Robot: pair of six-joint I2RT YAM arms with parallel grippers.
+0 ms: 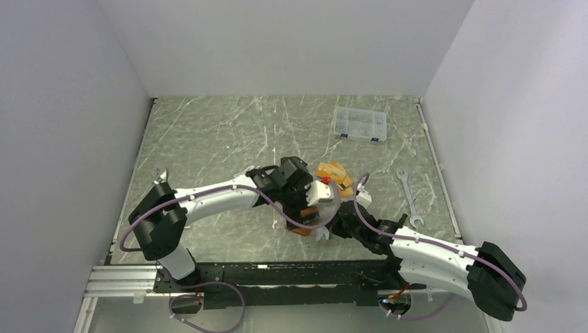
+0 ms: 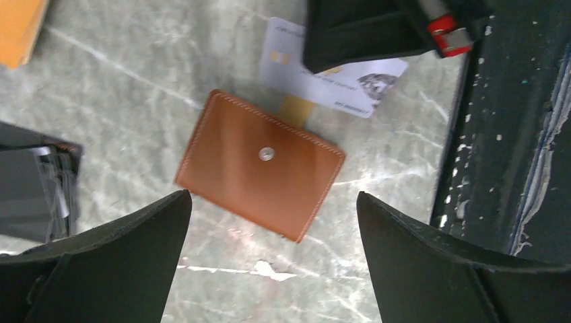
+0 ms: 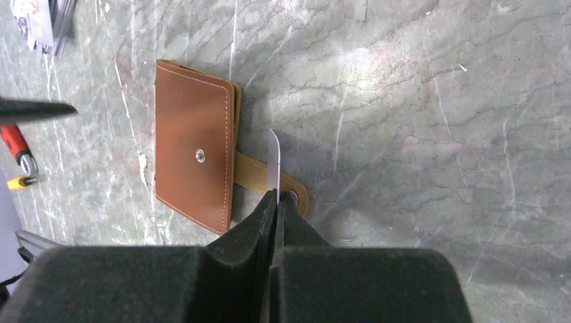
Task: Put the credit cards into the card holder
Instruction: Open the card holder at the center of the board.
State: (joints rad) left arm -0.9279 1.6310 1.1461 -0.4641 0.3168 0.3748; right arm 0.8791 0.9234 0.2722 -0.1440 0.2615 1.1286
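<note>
While the small tan-brown leather folding wallet lies folded shut on the grey marbled counter, its strap tab unsnapped and sticking out sideways, I'd judge the job barely begun. No card shows inside it, and it has to be opened before anything goes in. The left end effector hovers right over the wallet, fingers spread wide with nothing between them. The right end effector is pinched tight on one thin white plastic card, poised just above the tab. A loose pile of orange-gold cards waits beyond the arms.

From the right wrist that card is only a bright sliver, edge-on; the left wrist view shows its printed face. Only the overhead view takes in the clear plastic compartment box and the steel spanner, though there the arms hide most of the wallet.
</note>
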